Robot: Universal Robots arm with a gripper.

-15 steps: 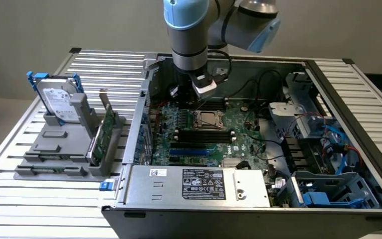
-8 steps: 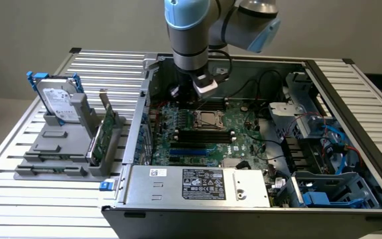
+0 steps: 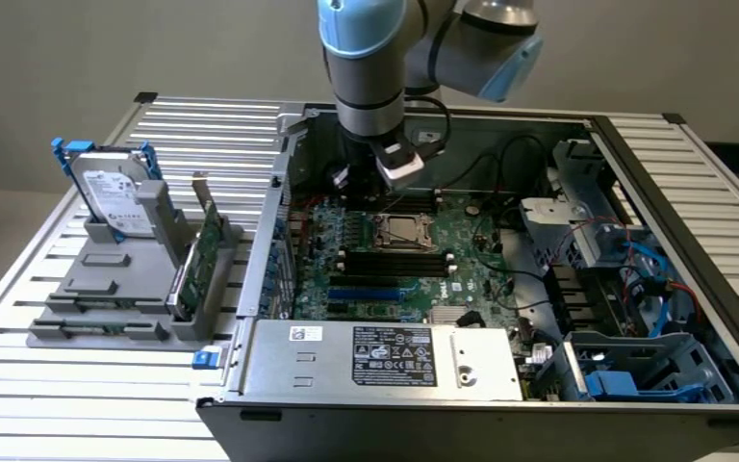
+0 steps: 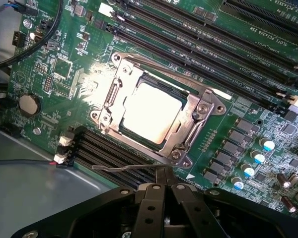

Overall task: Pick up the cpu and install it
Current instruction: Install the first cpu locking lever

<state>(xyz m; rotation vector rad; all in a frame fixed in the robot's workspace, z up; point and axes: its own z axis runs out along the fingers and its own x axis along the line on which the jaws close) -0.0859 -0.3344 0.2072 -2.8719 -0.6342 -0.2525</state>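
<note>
Clenched end effector hangs just beside the socket, where the cpu sits.

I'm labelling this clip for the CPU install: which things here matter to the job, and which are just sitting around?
Job: cpu, lying in the socket; gripper, shut, close to the socket.
Lying about: hard drive in the grey holder; expansion card beside it; power supply.
</note>
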